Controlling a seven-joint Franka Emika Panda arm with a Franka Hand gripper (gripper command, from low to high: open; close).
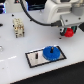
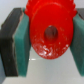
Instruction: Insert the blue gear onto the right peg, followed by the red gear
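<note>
No writing, label, brand, number or sign is showing legibly in either view; the pictures are too small and blurred for any marking to be read.

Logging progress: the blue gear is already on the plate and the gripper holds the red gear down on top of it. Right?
Not quite. The gripper holds the red gear up above the table, off to the exterior view's right of the plate, not on the blue gear. The exterior view shows this; the blue gear does sit on the plate.
</note>
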